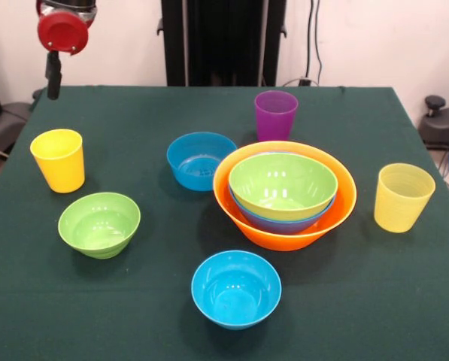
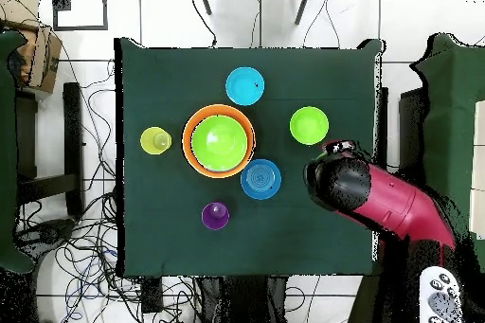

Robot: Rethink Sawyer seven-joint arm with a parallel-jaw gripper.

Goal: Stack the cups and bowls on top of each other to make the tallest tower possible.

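A medium green plastic bowl sits nested in the big orange plastic bowl. The gripper hangs above the opaque yellow plastic cup; I cannot tell its grip.

Table cloth was dark green, plain. Largest bowl was orange, glossy; nested inside it a blue bowl showing only as a rim, and a lime-green bowl on top. Two small bowls, one and another, were bright sky blue. Small bowl was light green. One cup was opaque yellow; another cup was pale translucent yellow with faint horizontal ribbing; third cup was purple. Arm was red and black; its end cap was red.
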